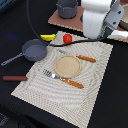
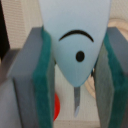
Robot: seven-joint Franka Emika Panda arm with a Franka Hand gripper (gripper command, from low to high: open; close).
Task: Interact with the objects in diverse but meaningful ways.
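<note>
Green-padded fingers [image 2: 45,80] of my gripper [image 2: 75,70] pinch the white fish-shaped piece [image 2: 75,35] between them, its painted eye and mouth facing the wrist camera. My arm [image 1: 100,17] hangs above the far edge of the striped placemat [image 1: 45,92]. On the mat lie a round tan plate [image 1: 67,65], a fork [image 1: 62,79] and a knife [image 1: 80,57] with orange handles. Off the mat's edge sit the grey frying pan [image 1: 33,50] and yellow banana [image 1: 48,37]; the red tomato [image 1: 67,38] sits on the mat near its far edge; the brown stick [image 1: 15,78] lies apart on the dark table [image 1: 12,25].
</note>
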